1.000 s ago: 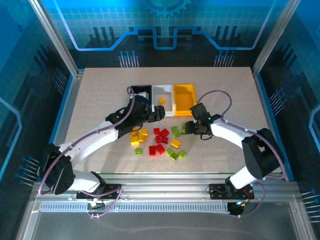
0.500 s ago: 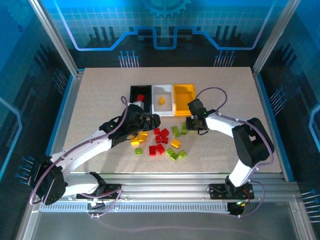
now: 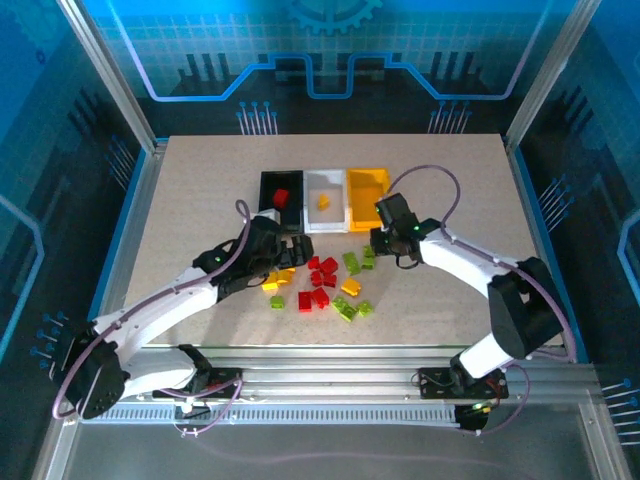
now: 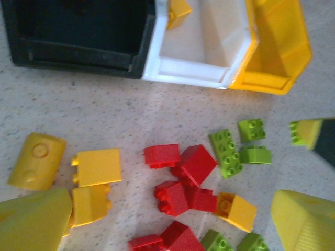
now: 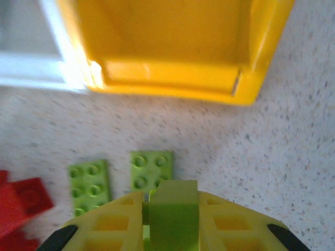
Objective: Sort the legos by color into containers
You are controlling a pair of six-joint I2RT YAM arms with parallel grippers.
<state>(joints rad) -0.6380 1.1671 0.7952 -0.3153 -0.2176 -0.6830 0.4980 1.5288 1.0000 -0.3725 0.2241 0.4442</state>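
Blue-lit panels wall in a beige speckled table point(image 3: 200, 200), and both arms reach across it toward the middle. Toward the far side we see the containers, three in a touching row: the black bin point(image 4: 78, 26) on the left, the white bin point(image 4: 188, 73) in the centre and the yellow bin point(image 4: 277, 47) on the right.

The left gripper point(image 4: 170, 209) hangs over the left part of the scatter. Its fingers point(image 4: 31, 219) are spread wide, with nothing between them but bricks lying on the table. Neither pad touches one. The right gripper point(image 5: 170, 222) sits just in front of the yellow bin, clamped tight on one green brick point(image 5: 172, 201).

In front of the bins lie the loose legos point(image 4: 191, 164): red ones clustered in the middle, yellow ones mostly to the left, green ones to the right and the near side. Two green pieces point(image 5: 152, 170) lie flat, studs up, on the table just beyond the held brick. One red brick point(image 3: 281, 197) rests in the black bin, and one yellow brick point(image 4: 178, 10) in the white bin.
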